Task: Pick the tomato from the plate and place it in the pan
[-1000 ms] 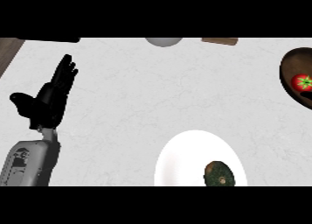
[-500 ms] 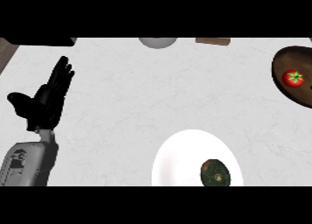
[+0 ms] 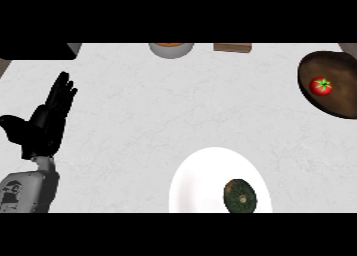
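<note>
Far right, tomato (image 3: 321, 86) inside pan (image 3: 343, 102), left robot hand (image 3: 46, 125) opposite, open

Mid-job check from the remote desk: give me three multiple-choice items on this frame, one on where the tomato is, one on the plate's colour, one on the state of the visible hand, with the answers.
1. Where does the tomato lie?
A. On the white plate
B. In the brown pan
C. In the left hand

2. What colour is the plate?
A. White
B. Brown
C. Black

3. How is the left hand?
A. Curled round the tomato
C. Open, fingers straight, holding nothing
B. Pressed flat on the plate

Answers:
1 B: the red tomato sits inside the pan at the view's right edge.
2 A: the plate near the lower edge is white, with a dark green round item on it.
3 C: the hand shows at the view's left, fingers up, apart from every object.
</note>
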`<state>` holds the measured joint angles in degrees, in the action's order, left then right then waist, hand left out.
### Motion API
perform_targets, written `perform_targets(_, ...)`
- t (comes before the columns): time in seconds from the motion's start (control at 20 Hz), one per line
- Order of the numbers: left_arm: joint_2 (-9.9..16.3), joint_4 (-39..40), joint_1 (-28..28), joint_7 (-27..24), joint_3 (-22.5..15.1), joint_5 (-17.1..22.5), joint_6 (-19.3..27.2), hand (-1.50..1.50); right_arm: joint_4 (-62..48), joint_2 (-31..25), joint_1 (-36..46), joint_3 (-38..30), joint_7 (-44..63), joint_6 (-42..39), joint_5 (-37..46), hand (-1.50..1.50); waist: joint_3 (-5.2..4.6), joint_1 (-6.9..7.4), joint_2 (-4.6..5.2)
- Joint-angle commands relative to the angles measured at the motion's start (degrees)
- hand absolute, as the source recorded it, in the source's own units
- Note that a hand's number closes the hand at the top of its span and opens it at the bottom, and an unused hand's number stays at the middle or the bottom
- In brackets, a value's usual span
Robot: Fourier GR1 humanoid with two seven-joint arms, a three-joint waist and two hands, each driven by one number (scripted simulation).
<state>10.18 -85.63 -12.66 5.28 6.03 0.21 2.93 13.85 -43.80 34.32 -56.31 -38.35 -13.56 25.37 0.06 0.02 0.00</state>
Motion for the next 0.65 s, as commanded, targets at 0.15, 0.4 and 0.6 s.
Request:
perform_targets(0.15,-0.35,0.84,3.0,-2.98,-0.01,-2.15,1.15,0.0,7.53,-1.98,-8.59,0.62,0.19,-10.39,-4.85,-1.5,-0.3,-1.8,-0.68)
perform_targets(0.4,-0.11,0.82,2.96,-2.31,0.55,-0.97,-0.02,0.0,17.88,3.13,-17.76,0.76,0.98,-14.43,-9.27,-1.5,-0.26,-1.53,-0.52)
perform_targets(0.6,0.07,-2.96,0.47,2.55,0.34,-0.58,0.6,0.0,32.07,8.43,-20.14,2.5,9.88,-11.49,-10.87,-1.5,-0.24,-1.18,-0.47)
